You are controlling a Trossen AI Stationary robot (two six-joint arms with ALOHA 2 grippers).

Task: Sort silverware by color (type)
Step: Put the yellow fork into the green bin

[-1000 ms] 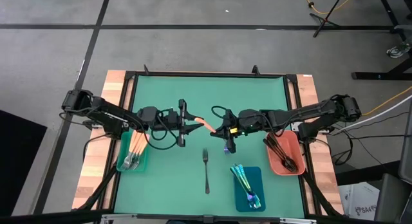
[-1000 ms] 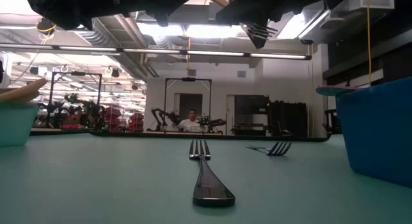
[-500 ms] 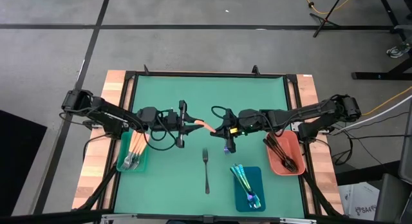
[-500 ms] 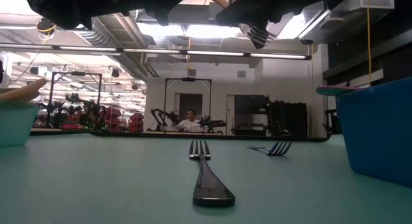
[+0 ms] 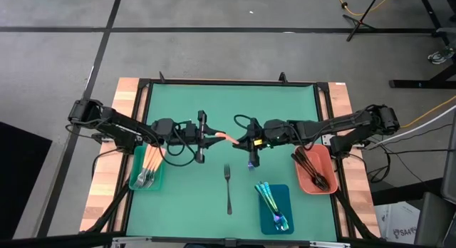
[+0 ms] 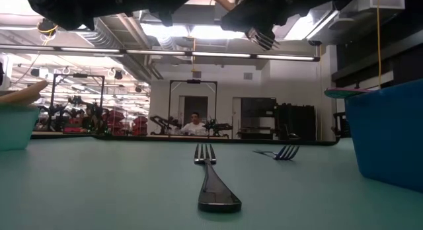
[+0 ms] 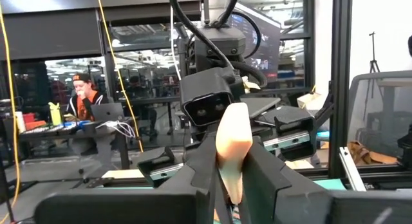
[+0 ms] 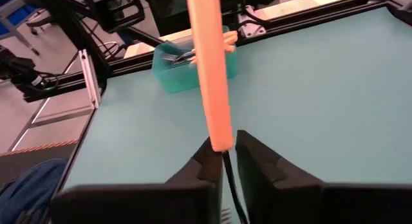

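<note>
Both tools meet above the middle of the green worktop [image 5: 185, 198], sharing one orange-handled utensil [image 5: 226, 138]. My left tool [image 5: 211, 140] has its fingers [image 7: 196, 166] pressed narrowly on the rounded handle end. My right tool [image 5: 244, 142] has its fingers [image 8: 257, 161] close on either side of the utensil's neck; I cannot tell whether they clamp it. The utensil runs crosswise between the two tools, off the surface, its smooth matte handle slim and rounded.

A dark slim fork [image 5: 228, 188] lies flat in front of them, tines toward the worktop's far edge. The teal tray [image 5: 158, 182] holds orange-handled pieces, the blue tray [image 5: 283, 194] iridescent ones, the salmon tray [image 5: 325, 159] dark ones.
</note>
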